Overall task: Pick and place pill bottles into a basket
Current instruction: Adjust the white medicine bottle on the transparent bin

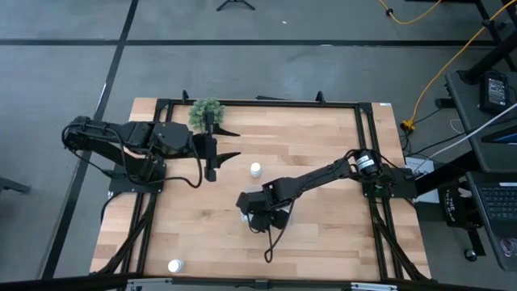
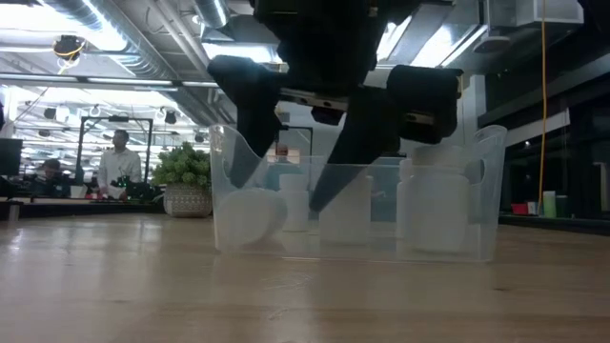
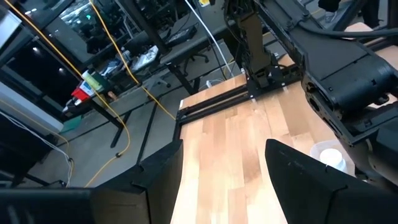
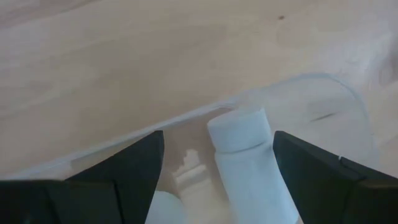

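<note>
While the right gripper (image 2: 319,133) hangs down into the clear basket (image 2: 486,191), its fingers stand apart with a white pill bottle (image 4: 245,165) lying between them, apparently untouched. More bottles (image 2: 434,210) stand in the basket beside it. Well apart, the left gripper (image 1: 212,153) waits with fingers parted, holding nothing.

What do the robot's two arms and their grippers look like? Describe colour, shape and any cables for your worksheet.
Both arms are black and built from chunky jointed segments. The left arm has black cables looping along it, and its left gripper ends in two flat, dark, angular fingers. The right arm carries a silver-white band near its base. The right gripper has two matt black, wedge-shaped fingers.
</note>
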`<state>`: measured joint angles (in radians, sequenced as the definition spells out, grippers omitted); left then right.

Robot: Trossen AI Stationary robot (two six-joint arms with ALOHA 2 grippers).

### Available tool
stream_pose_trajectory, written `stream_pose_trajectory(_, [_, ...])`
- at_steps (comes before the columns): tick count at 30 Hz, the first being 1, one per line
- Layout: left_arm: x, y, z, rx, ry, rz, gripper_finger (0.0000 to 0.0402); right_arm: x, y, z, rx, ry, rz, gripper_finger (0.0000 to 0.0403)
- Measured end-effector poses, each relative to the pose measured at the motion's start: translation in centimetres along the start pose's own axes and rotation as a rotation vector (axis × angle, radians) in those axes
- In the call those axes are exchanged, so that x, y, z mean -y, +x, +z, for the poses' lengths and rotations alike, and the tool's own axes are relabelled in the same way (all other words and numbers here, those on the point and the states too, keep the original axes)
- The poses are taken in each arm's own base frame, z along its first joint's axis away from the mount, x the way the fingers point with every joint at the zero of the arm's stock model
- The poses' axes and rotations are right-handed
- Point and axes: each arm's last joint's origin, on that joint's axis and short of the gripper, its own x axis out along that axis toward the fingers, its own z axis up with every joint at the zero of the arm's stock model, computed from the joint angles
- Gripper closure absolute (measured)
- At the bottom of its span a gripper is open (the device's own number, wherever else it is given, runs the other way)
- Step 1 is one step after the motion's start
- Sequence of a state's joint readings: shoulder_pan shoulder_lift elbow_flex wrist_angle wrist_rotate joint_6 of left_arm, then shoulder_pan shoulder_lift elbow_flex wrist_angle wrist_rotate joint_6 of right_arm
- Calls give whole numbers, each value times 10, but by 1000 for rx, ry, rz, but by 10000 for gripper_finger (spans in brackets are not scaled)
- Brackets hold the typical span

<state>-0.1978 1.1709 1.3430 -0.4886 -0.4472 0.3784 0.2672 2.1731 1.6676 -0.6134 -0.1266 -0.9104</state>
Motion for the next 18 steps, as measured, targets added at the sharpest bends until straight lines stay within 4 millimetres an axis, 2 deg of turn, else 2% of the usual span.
stream_pose_trajectory(10, [0,0,0,0,2,0,180,3,-1,-11,-33,71,27,99])
stream_pose_trajectory(18, [0,0,0,0,2,-1,180,3,-1,-10,-32,68,27,99])
